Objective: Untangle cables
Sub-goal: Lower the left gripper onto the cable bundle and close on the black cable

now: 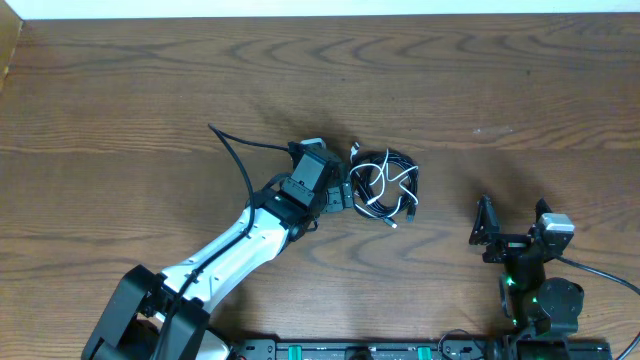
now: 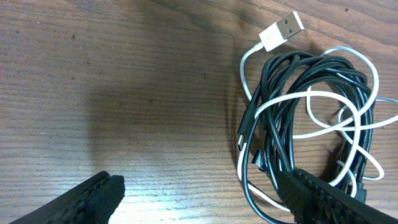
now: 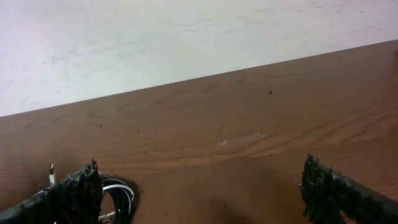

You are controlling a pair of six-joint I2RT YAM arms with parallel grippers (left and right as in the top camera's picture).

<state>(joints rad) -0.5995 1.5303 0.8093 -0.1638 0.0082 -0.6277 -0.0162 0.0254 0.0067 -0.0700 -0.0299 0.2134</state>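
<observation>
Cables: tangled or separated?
Tangled. The white cable weaves in and out of the coiled black cables, all in one clump.

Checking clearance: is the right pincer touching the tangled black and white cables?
Apart. Overhead shows bare wood between the right pincer and the tangled black and white cables.

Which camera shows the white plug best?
The left wrist view: the white plug lies close up, its metal tip clear. Overhead, the cable bundle is small and the plug hard to pick out. The right wrist view catches only the bundle's edge.
</observation>
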